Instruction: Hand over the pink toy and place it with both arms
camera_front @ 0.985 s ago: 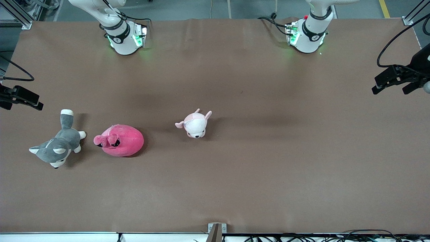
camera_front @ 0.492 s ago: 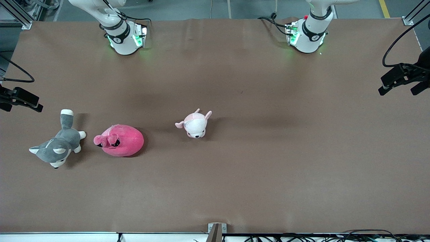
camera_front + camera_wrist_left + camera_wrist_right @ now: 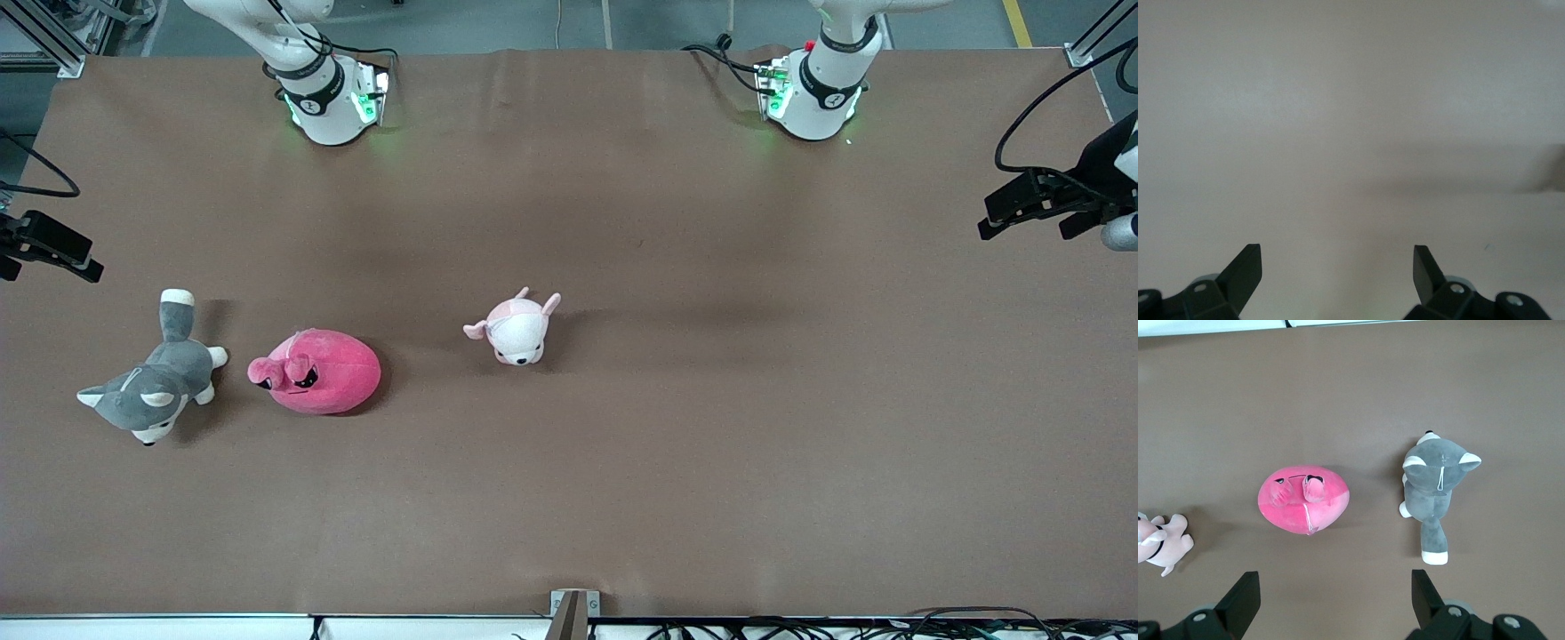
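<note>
- The pink toy (image 3: 317,371) lies on the brown worktop (image 3: 711,400) in the lower left of the front view, between the grey husky plush (image 3: 153,388) and the pale puppy plush (image 3: 516,327).
- Right gripper (image 3: 1333,598) hangs over the worktop near the toy, jaws spread wide, holding nothing.
- Left gripper (image 3: 1337,275) hangs over bare worktop at the left arm's end, jaws wide and empty.

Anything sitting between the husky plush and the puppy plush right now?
Yes: the pink toy lies on the table between the grey husky plush and the pale puppy plush, close beside the husky. The front view shows it.
</note>
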`<action>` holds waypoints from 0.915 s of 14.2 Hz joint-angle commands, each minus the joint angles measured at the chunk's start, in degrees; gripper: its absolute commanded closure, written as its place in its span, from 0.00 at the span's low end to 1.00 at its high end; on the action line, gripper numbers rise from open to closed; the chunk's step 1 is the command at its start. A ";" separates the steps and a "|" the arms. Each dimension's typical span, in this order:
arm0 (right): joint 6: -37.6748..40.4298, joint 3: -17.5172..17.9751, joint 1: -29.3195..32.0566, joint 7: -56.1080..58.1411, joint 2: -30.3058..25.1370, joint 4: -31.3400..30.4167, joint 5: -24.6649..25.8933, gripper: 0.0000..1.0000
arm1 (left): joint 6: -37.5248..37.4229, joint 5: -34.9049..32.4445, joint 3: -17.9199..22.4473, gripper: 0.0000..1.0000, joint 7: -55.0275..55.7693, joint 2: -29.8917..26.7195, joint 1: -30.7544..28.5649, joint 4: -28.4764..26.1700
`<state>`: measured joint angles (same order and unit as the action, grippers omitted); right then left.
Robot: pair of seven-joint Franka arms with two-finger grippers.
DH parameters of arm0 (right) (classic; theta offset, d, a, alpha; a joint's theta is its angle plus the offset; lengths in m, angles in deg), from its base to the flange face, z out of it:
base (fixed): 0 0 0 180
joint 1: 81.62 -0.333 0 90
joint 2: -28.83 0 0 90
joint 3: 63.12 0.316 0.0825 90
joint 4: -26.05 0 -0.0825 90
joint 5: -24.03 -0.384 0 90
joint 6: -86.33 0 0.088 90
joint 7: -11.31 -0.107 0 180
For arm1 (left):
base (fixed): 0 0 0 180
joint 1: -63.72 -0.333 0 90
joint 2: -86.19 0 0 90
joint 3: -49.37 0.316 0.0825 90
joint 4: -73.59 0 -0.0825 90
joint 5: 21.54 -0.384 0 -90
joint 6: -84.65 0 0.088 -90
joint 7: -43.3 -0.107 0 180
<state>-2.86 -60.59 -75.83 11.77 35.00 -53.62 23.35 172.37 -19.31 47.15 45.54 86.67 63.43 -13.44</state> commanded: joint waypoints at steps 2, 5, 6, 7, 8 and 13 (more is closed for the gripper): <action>-3.27 0.73 0.46 -0.01 -5.19 -7.33 1.47 0.00 | -1.32 -0.65 0.03 0.00 -0.31 1.80 -0.06 3.97; -3.37 -3.11 -3.29 0.07 -5.11 -7.17 1.56 0.00 | -1.41 -0.56 0.11 0.00 -0.48 1.80 -0.15 3.70; -3.37 -5.31 -5.41 0.07 -5.11 -7.17 1.56 0.00 | -1.50 -0.56 0.11 0.00 -0.57 1.80 -0.15 3.79; -3.37 -5.51 -5.43 0.07 -5.20 -7.17 1.56 0.00 | -1.41 -0.56 0.11 0.00 -0.57 1.80 -0.15 3.79; -3.37 -5.34 -4.82 0.42 -5.11 -7.17 1.47 0.00 | -1.41 -0.56 0.11 0.00 -0.57 1.80 -0.15 3.79; -3.02 -4.98 -3.94 2.10 -5.20 -7.16 1.38 0.00 | -1.50 -0.56 0.11 0.00 -0.57 1.80 -0.07 3.79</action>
<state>-5.33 -65.64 -79.58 13.22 31.82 -58.39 23.55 172.33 -19.31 47.29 45.54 87.74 63.32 -11.48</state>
